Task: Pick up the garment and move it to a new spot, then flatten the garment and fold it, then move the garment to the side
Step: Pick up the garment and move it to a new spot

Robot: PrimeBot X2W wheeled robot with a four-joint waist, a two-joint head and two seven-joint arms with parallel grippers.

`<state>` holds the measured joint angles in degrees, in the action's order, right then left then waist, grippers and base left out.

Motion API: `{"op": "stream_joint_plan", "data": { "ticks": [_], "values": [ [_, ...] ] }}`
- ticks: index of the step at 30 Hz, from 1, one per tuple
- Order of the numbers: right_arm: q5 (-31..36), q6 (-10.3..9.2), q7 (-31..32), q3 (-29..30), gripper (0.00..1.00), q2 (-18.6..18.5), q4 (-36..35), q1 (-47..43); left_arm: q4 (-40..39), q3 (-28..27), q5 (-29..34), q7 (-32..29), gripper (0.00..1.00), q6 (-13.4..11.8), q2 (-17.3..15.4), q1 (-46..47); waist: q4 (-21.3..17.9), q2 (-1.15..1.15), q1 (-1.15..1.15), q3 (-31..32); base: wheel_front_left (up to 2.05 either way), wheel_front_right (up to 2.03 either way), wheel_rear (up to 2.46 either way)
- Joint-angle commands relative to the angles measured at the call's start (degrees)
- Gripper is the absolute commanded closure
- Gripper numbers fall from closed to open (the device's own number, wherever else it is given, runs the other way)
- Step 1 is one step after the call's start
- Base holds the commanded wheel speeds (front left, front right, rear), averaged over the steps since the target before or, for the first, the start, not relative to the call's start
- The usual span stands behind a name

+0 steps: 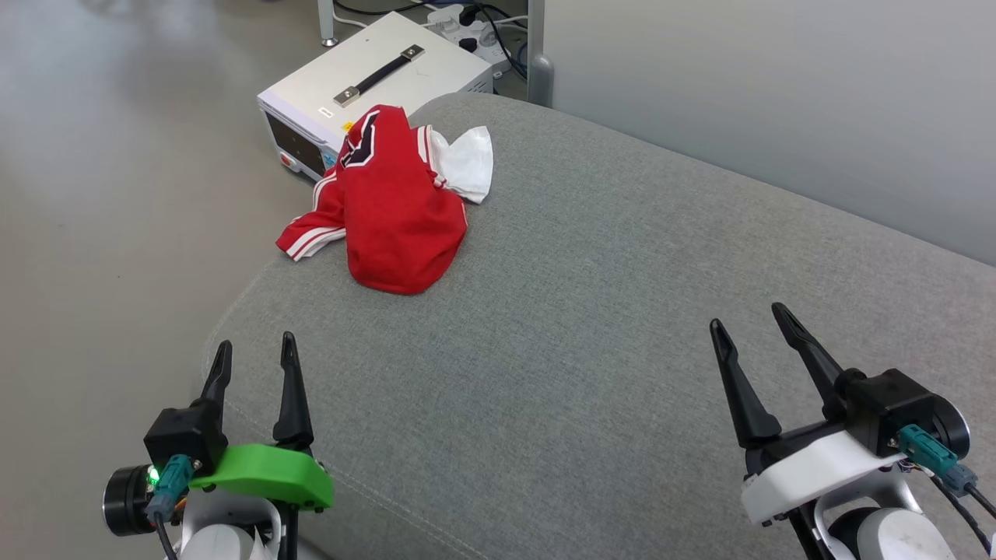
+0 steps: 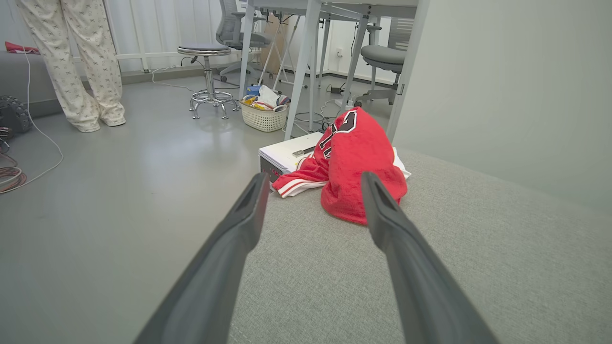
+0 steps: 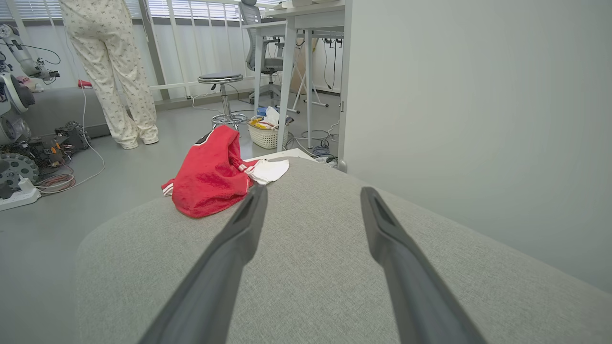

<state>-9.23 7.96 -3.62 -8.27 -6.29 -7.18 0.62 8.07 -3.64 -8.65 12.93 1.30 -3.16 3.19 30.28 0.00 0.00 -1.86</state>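
Note:
The garment is a red jersey with striped trim, lying crumpled in a heap at the far left edge of the grey cushioned surface. Part of a black print shows on its top. One striped sleeve hangs off the edge. My left gripper hovers open at the near left corner, well short of the garment. My right gripper is open at the near right, far from the garment. Both hold nothing.
A white equipment box with a black handle sits on the floor just beyond the garment. A grey wall panel runs along the far right. A person in patterned trousers stands across the room, near a stool and a basket.

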Motion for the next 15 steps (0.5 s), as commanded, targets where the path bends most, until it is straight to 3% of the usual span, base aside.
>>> {"op": "stream_joint_plan", "data": {
  "ticks": [1,7,15],
  "values": [
    [-0.36,-0.42,-0.21,-0.19,0.00,-0.39,-0.58,1.11,0.62,0.08,-0.24,0.63,0.00,0.36,0.25,1.29,0.23,0.00,0.00,-0.24,0.00,0.00,0.00],
    [-0.41,-0.45,0.44,0.07,0.00,-0.93,-1.80,2.10,4.83,-0.23,-1.27,1.34,0.00,1.62,-0.27,5.24,-0.41,0.00,0.00,-2.51,0.00,0.00,0.00],
    [0.14,-0.47,2.85,0.33,0.00,-3.57,-5.13,5.94,8.74,-1.57,-3.10,2.07,0.00,3.11,-2.56,17.02,-4.71,0.00,0.00,-11.25,0.00,0.00,0.00]
  ]
}}
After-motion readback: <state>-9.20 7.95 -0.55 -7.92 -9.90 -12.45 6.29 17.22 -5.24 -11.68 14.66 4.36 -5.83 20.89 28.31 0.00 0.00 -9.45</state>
